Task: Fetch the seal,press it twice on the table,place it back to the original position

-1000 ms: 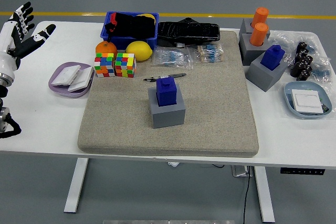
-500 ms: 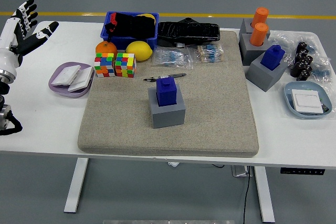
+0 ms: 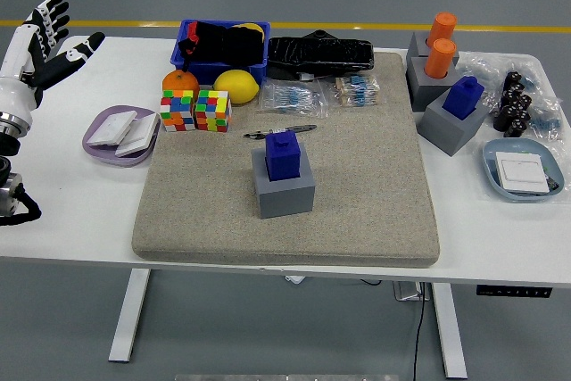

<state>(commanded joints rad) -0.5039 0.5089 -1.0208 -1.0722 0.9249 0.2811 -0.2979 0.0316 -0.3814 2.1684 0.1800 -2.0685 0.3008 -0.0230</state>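
While the left hand (image 3: 43, 46) hangs spread at the table's left edge, the seal (image 3: 284, 155) sits well apart.

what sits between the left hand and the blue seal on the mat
In the head view, between the left hand and the blue seal: a purple dish and two colour cubes.

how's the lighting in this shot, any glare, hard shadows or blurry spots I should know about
Head view: even, diffuse light and sharp focus throughout; the blue seal on its grey holder casts only a faint soft shadow on the mat. Small highlights show on the black plastic bag. The left robot hand, fingers spread, shows no motion blur.
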